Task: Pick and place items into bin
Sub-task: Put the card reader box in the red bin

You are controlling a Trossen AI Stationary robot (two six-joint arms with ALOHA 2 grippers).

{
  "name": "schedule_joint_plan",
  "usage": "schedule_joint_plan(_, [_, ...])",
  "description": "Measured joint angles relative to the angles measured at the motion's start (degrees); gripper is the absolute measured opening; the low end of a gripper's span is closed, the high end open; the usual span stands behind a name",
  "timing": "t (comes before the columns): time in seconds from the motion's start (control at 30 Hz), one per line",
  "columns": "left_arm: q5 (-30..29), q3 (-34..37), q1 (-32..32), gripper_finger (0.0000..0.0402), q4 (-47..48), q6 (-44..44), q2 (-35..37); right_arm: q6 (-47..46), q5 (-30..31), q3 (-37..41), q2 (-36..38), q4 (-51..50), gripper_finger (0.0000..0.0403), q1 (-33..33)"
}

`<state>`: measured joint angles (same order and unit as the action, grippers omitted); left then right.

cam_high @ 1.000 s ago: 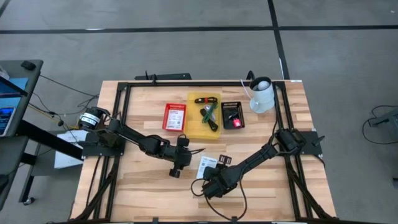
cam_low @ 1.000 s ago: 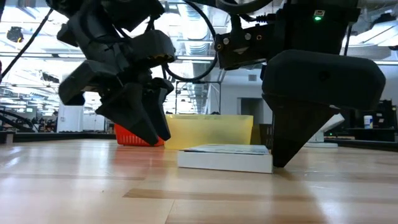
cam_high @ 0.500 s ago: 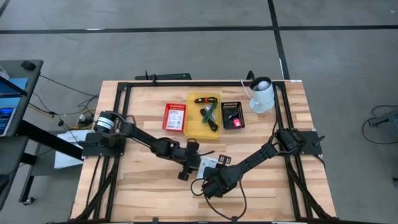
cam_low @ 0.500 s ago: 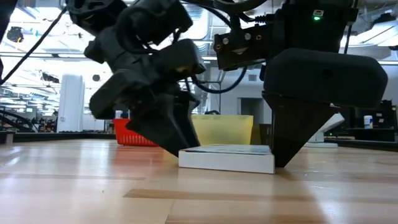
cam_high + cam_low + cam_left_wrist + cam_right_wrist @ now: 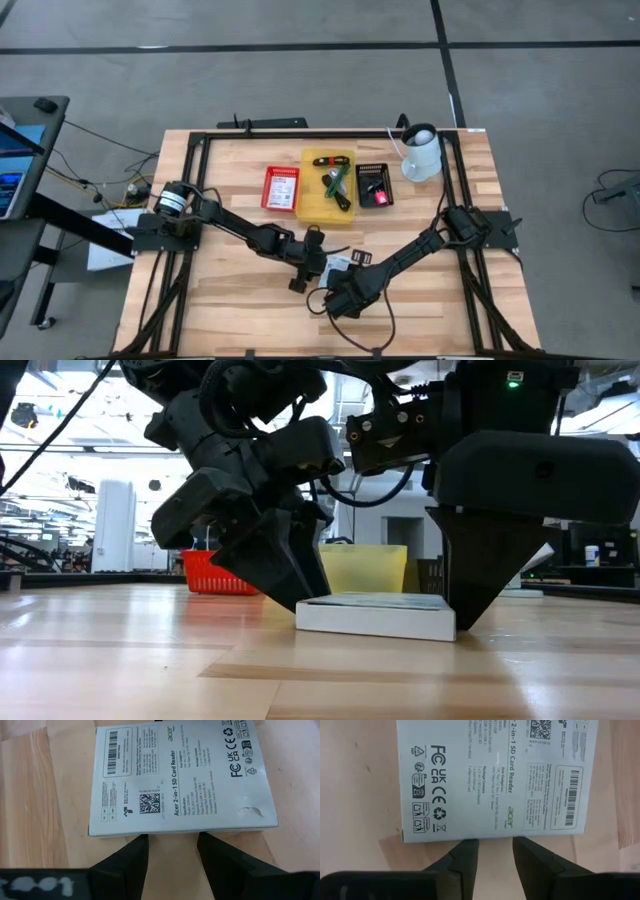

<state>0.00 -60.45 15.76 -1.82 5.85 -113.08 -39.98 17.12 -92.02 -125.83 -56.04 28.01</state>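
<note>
A white printed packet (image 5: pixel 340 262) lies flat on the table (image 5: pixel 230 300), label side up, also seen in the low view (image 5: pixel 375 615). My left gripper (image 5: pixel 308 268) stands at its left side, open, fingers slanting down (image 5: pixel 300 595). My right gripper (image 5: pixel 345 282) stands at its opposite side, open (image 5: pixel 462 610). Green-and-black handled tools (image 5: pixel 336 186) lie in a yellow bin (image 5: pixel 312 205) farther back. A pink-red piece (image 5: pixel 381 197) sits in a black tray (image 5: pixel 374 172). My left gripper (image 5: pixel 172 842) has both fingertips (image 5: pixel 137 842) against the packet's side edge (image 5: pixel 170 833) away from the barcode, slanting down from the table's left; nothing is pinched. The packet stays flat on the table. My right gripper (image 5: pixel 495 844) has both fingertips (image 5: pixel 466 846) against the opposite edge (image 5: pixel 492 836), beside the barcode and marks, slanting down; the packet lies flat between the two grippers.
A red basket (image 5: pixel 281 188) stands left of the yellow bin. A white jug (image 5: pixel 422 152) stands at the far right corner. A black frame (image 5: pixel 200 150) runs along the table's edges. Bare wood lies toward the near edge.
My left gripper has moved toward the table's right, up to the packet, and its fingertips have come against the packet's left edge. The packet has slid a little to the right along the table. My right gripper has shifted slightly with it.
</note>
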Motion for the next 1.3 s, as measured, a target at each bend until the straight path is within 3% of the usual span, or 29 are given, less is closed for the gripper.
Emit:
schedule_joint_plan(0.73, [-1.2,-6.8,1.54,0.0167,11.26,3.4,-0.35,2.92,0.76,-2.52,-0.25,-0.89,0.0121,-0.74])
schedule_joint_plan(1.3, [-2.03,-7.01,2.26,0.0167,13.05,4.55,0.17,4.58,1.69,-4.2,-0.13,-0.97,0.0121,0.04])
